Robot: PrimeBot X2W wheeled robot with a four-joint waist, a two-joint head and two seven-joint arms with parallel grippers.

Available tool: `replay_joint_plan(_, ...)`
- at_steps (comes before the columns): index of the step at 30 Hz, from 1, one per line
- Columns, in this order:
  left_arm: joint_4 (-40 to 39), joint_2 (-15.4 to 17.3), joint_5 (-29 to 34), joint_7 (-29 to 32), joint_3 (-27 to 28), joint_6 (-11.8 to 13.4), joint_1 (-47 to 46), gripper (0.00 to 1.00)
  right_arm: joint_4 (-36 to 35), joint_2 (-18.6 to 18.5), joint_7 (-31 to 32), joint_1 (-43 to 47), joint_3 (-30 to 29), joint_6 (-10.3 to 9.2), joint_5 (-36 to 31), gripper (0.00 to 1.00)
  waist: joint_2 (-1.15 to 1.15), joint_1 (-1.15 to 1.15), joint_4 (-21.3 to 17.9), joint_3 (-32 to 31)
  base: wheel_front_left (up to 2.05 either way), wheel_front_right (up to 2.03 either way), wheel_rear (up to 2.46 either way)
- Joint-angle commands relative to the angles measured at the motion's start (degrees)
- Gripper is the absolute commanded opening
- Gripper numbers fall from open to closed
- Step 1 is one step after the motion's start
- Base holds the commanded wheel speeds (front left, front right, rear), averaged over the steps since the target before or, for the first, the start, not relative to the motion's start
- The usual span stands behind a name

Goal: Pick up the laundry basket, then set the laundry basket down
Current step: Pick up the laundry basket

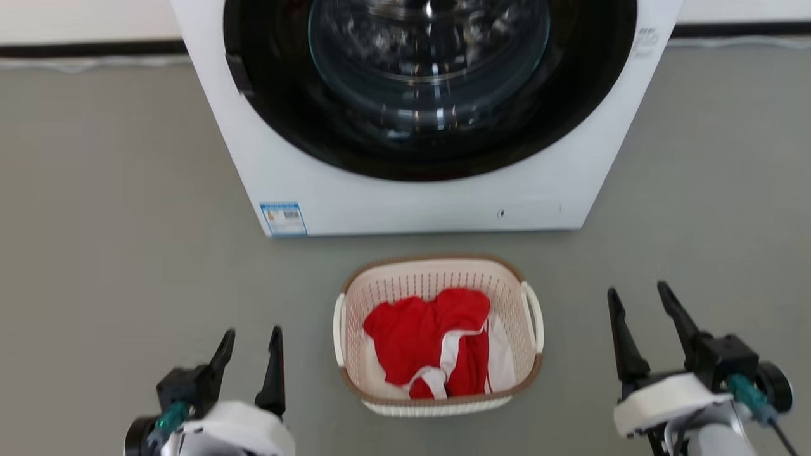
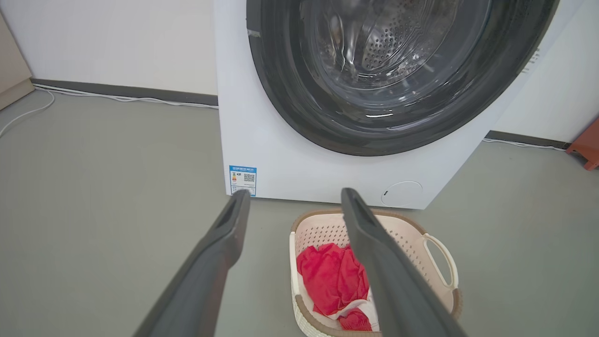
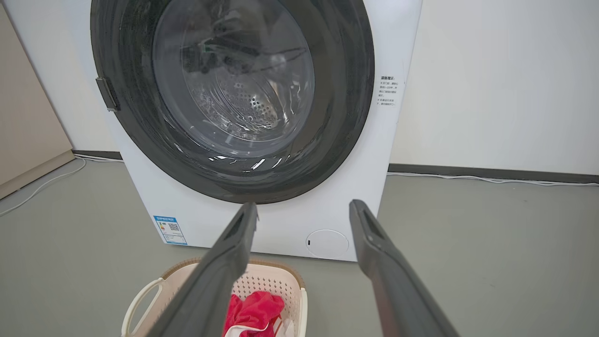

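Sitting on the floor point(image 1: 127, 221) before the washing machine point(image 1: 412, 202), laundry basket point(image 1: 437, 280) was untouched; left gripper point(image 1: 253, 331) and right gripper point(image 1: 637, 289) stood spread, empty, flanking it. Risk: uneven grasps on the handles point(image 1: 537, 316) could tilt it, spilling red clothes point(image 1: 424, 329)

Grey matte floor point(image 1: 95, 221), evenly lit. White front-load washing machine point(image 1: 412, 202) at 12 o'clock with a dark round door point(image 1: 431, 63). White wall point(image 3: 491, 84) behind, dark baseboard point(image 3: 491, 172), white cable point(image 2: 117, 98) along it. Beige panel point(image 3: 23, 117) at 9 o'clock.
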Motion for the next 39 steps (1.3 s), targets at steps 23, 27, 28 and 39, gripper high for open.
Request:
replay_joint_plan(23,21.0,0.6,-5.2,-0.6,-7.1,-0.4,-32.3,1.00,15.4,-0.1,-0.8,-26.4,-1.1,0.36,-0.3,1.00,0.00,0.00,2.2,26.8,0.00,0.00,0.00)
replay_joint_plan(27,25.7,0.6,-7.3,-0.6,-9.5,-0.2,-36.4,1.00,17.6,-0.1,-0.8,-29.2,-1.4,0.36,-1.2,1.00,0.00,0.00,2.4,29.7,0.00,0.00,0.00)
replay_joint_plan(28,26.8,0.6,-7.6,-0.6,-10.2,-0.1,-37.3,1.00,18.1,-0.1,-0.8,-29.8,-1.4,0.36,-1.5,1.00,0.00,0.00,2.4,30.4,0.00,0.00,0.00)
replay_joint_plan(39,36.0,0.6,-13.0,-0.6,-17.1,0.9,-45.6,1.00,24.6,-0.1,-0.8,-35.4,-2.6,0.36,-3.8,1.00,0.00,0.00,2.3,36.6,0.00,0.00,0.00)
